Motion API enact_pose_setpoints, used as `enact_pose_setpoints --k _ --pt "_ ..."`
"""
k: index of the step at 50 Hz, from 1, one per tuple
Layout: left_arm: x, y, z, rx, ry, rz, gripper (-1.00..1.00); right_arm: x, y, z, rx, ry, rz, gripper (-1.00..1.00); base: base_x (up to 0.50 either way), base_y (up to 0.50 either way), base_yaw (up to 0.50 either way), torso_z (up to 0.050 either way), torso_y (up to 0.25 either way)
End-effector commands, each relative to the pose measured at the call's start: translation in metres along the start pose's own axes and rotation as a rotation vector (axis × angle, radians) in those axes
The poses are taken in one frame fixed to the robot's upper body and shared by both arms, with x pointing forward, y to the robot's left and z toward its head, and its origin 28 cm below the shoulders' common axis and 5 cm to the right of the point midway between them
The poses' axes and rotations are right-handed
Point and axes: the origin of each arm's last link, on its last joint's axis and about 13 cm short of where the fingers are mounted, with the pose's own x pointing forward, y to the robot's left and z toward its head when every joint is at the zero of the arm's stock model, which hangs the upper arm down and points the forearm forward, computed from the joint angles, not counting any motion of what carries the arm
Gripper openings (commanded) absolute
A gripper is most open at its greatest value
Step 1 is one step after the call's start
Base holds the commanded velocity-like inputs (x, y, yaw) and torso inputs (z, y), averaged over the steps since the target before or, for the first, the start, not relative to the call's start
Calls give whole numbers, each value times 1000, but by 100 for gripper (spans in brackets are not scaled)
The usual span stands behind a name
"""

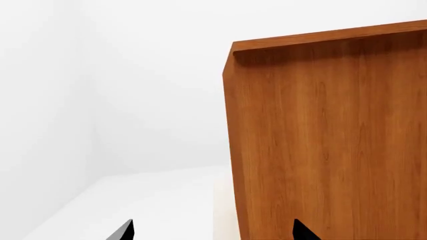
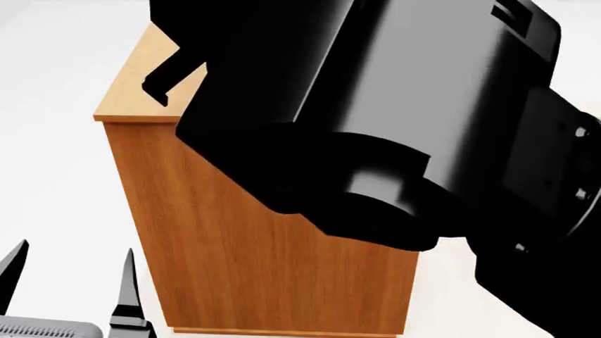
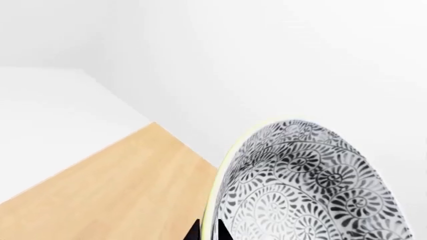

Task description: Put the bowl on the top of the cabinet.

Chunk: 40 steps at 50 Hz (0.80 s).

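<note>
Gripping the bowl (image 3: 310, 185) by its rim, right end effector (image 3: 207, 231) holds it tilted over the cabinet (image 2: 281, 282) top (contact unclear). Left end effector (image 2: 70, 282) hangs spread and empty beside the cabinet's side.

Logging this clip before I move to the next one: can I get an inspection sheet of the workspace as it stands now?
Surface: cabinet top, light wood, bare where visible; the right arm hides much of it in the head view.
Job's things: bowl tilted on edge above the top, rim pinched by the right gripper; contact with the top not visible. Cabinet upright.
Clutter: nothing seen.
Grippers: left gripper open, empty, facing the cabinet's side.
Cables: nothing seen.
Surroundings: plain white walls and floor.
</note>
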Motion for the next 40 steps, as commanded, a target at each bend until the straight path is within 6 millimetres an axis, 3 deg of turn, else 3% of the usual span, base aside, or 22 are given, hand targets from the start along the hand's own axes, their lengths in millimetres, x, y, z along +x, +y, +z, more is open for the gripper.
enact_pose_setpoints --k 1,22,40 --pt "-1 0 -1 0 0 0 100 6 -1 -5 -14 9 -29 -100 0 0 0 0 0" --pt "0 1 -2 -3 5 2 100 14 22 -17 -15 20 32 -100 0 0 0 1 1" --pt "0 1 -3 -4 10 1 100 13 40 -15 -9 4 86 -100 0 0 0 0 1"
